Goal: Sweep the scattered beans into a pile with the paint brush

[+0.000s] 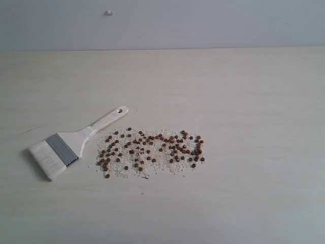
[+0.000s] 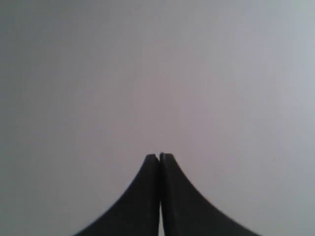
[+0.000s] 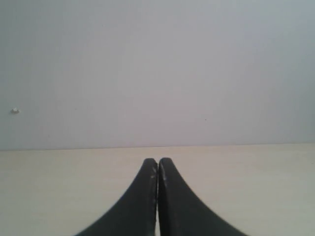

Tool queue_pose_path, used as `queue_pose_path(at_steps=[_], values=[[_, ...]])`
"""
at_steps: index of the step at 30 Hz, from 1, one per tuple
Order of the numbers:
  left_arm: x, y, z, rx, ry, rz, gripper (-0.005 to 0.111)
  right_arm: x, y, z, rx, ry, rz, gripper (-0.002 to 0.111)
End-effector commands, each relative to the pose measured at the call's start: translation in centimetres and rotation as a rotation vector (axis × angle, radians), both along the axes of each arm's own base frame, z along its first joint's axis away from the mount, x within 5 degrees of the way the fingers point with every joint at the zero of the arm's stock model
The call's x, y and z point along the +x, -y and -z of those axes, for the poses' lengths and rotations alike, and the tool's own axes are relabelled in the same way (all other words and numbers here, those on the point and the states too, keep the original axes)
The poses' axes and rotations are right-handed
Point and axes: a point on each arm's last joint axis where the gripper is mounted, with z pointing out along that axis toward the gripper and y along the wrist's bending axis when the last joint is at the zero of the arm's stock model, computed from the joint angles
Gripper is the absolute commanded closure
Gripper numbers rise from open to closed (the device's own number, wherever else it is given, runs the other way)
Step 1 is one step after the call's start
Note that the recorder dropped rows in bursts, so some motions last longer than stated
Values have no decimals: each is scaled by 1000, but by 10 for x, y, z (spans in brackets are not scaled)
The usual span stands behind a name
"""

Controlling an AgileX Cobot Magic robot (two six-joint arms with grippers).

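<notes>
The paint brush (image 1: 71,143) lies flat on the pale table (image 1: 244,91) at the left, its whitish bristles toward the front left and its holed handle end pointing back right. Just right of it the reddish-brown beans (image 1: 152,149) are scattered in a wide band, mingled with whitish grains. No compact pile shows. Neither arm appears in the exterior view. My left gripper (image 2: 159,156) is shut with nothing in it, facing a plain grey wall. My right gripper (image 3: 158,160) is shut and empty too, above bare table, with neither brush nor beans in its view.
A grey wall (image 1: 162,23) rises behind the table's far edge, with a small white mark (image 1: 108,12) on it, the same mark (image 3: 15,110) seen from the right wrist. Bare tabletop surrounds the beans on the right and front.
</notes>
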Motion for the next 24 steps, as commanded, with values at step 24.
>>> queue_pose_path(at_steps=[24], values=[[175, 35, 33, 984, -1634, 160, 107, 0, 0, 1, -3, 4, 5, 108]])
